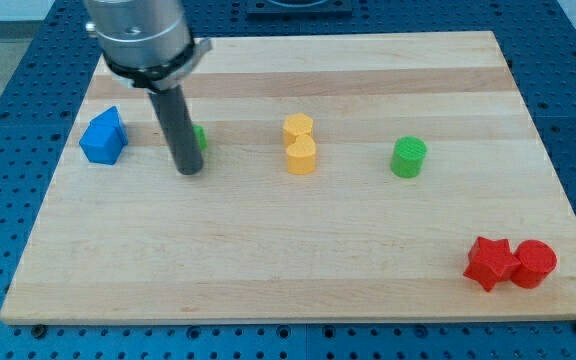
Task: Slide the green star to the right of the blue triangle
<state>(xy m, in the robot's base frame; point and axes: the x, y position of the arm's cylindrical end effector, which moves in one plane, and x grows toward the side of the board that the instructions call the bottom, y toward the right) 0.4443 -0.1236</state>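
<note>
Camera view: no claw here, only my tip, resting on the bench. The green star sits mostly hidden behind the rod, near the blue triangle and already on its right, so little pushing seems left

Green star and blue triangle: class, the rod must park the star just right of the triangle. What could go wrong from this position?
1. My tip hides most of the green star, so the contact point cannot be judged; an off-centre push may spin it aside.
2. The gap to the blue triangle at the view's left is short; overshooting could knock it.
</note>
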